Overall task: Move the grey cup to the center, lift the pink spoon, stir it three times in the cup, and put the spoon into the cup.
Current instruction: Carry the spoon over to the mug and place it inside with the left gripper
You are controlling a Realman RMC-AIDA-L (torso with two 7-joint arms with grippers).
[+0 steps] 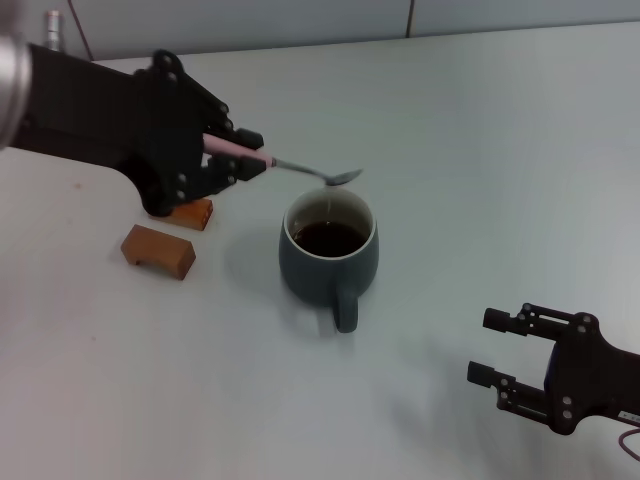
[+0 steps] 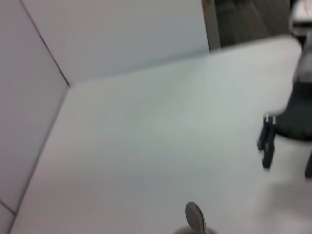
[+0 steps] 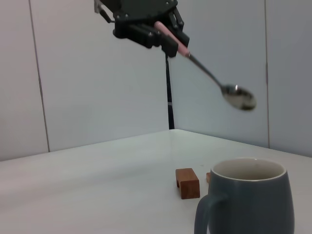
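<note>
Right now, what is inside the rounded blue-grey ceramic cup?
The grey cup holds dark brown liquid; its bottom is covered. The pink spoon, gripped by the left gripper, hangs above the rim, not inside.

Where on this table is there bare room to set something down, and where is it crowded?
Free: the table behind and right of the grey cup, and the front strip between the cup and the right tool. Crowded: left of the cup, where two wooden blocks lie under the left tool holding the pink spoon.
</note>
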